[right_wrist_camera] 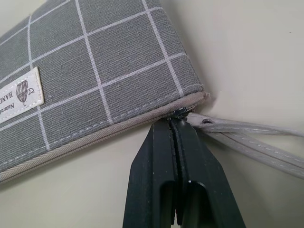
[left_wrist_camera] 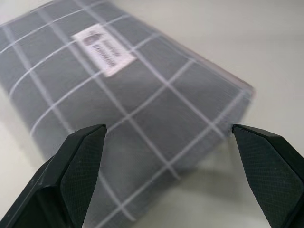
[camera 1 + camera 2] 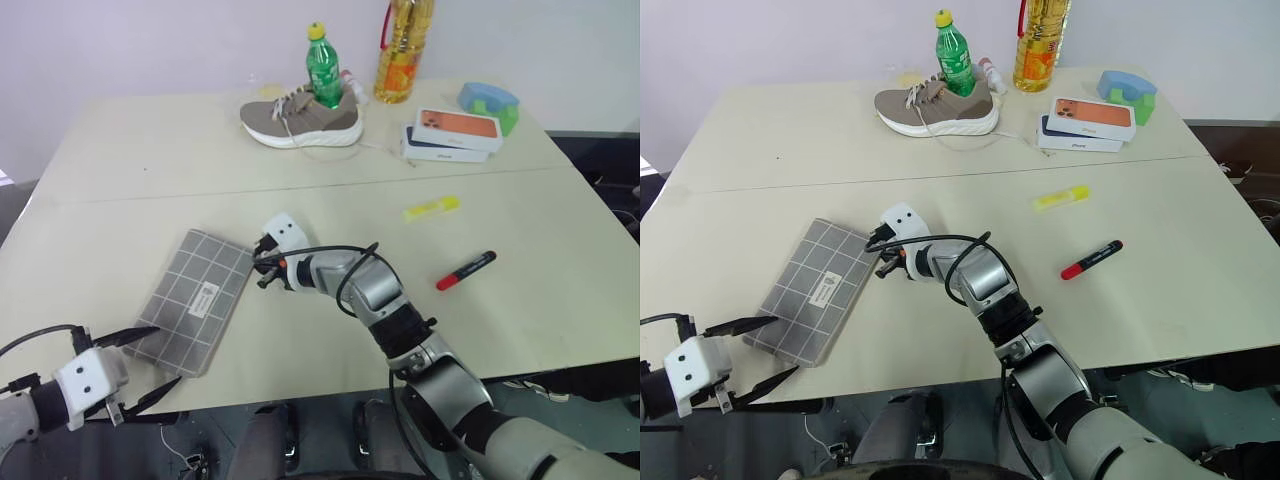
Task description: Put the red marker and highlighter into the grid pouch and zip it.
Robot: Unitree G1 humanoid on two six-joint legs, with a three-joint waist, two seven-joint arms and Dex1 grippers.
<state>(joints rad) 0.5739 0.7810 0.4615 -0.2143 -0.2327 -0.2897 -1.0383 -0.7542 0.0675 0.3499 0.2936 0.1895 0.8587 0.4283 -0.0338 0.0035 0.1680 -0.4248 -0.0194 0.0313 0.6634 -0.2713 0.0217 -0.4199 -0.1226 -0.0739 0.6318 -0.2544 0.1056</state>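
A pale beige table (image 3: 150,170) carries a cluster of items along its far edge. A tan sneaker (image 3: 300,120) with a white sole stands upright, laces loose. In its opening stands a green plastic bottle (image 3: 322,68) with a yellow cap, and beside that a tall bottle of yellow oil (image 3: 402,50) with a red handle. To the right, two stacked phone boxes (image 3: 452,135) lie flat, the top one orange-faced. A blue and green object (image 3: 491,104) sits near the corner

grid pouch (image 1: 95,61) white label (image 1: 19,95), cut-off letters "HAN" beside a small drawing; remaining print too blurred to read
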